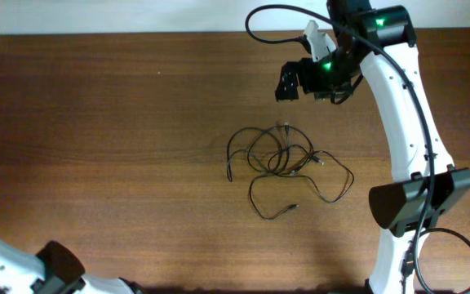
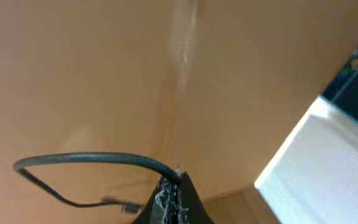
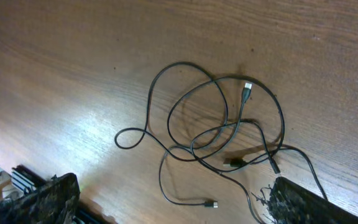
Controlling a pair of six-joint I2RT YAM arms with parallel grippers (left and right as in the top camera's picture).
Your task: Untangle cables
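While one cord (image 2: 92, 157) looks already separated and pinched in the clamped-shut left gripper (image 2: 174, 199), most of the job is left: the cables (image 1: 285, 153) sit mid desk (image 1: 96, 122), a bit toward its right edge, as loose black loops crossing each other, silvery plugs poking out. Right gripper (image 1: 290, 84) hangs nearer the far edge, spread wide, holding nothing

A brown wooden table (image 1: 96, 122) is stretching out beneath the right gripper (image 1: 285, 84), catching a pale glare. A white band (image 1: 137, 16) is bordering the table's edge just beyond that gripper.
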